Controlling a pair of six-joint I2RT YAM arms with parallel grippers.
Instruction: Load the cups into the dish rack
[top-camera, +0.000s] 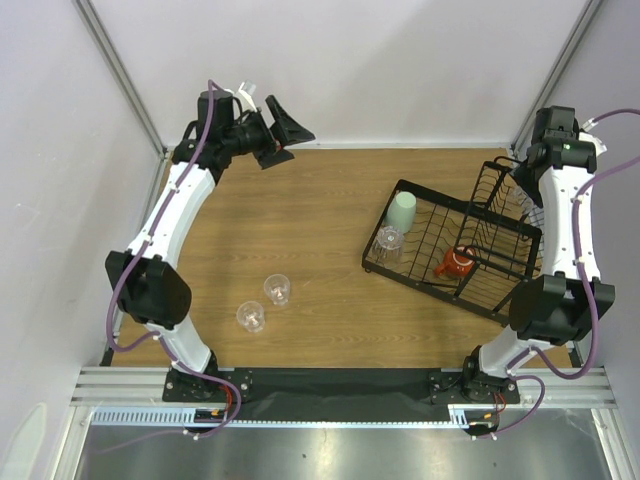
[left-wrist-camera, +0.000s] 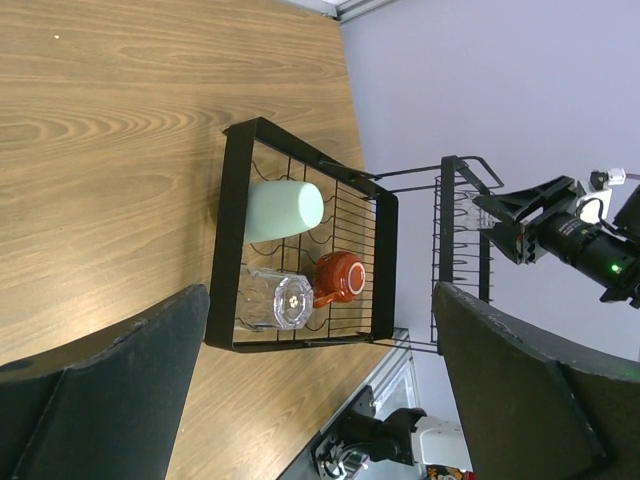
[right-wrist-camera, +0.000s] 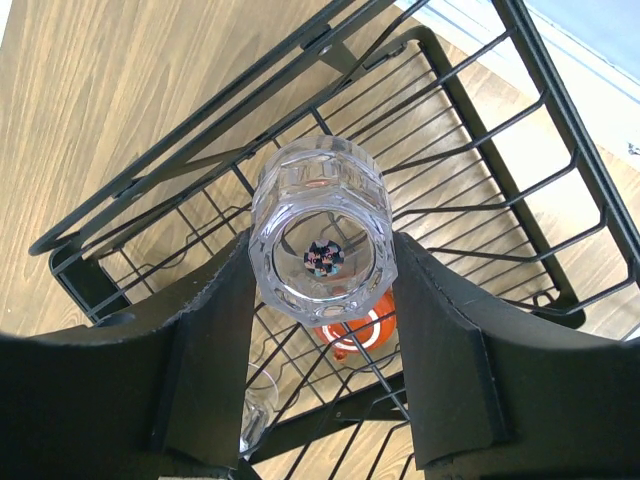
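The wooden table (top-camera: 300, 200) filled most of the scene, and the black dish rack (top-camera: 430, 290) sat on its right side, its taller wire section (top-camera: 497, 195) at the far right. My left gripper (top-camera: 290, 140) was raised over the far left corner, jaws spread wide and carrying nothing. My right gripper (right-wrist-camera: 320, 250) hung over the rack, pinching the held tumbler (right-wrist-camera: 322, 235) across its sides, so that I saw it end-on from the wrist. Inside the tray lay the mint cup (top-camera: 402, 211) at the far left end, the orange mug (top-camera: 455, 264) more toward the middle, and a racked tumbler (top-camera: 388, 240) just beside the mint cup. Two loose tumblers (top-camera: 277, 289) stood close together on the bare table at the near left, well apart from the rack. I judged the grip to be the weak point: smooth plastic held only by two pads could twist or slide out if I bumped a wire on the way down. The taller wire section sat directly below, so a drop could strike it and bounce out of the rack. Later, the loose pair stood so near each other that reaching for one could topple the other
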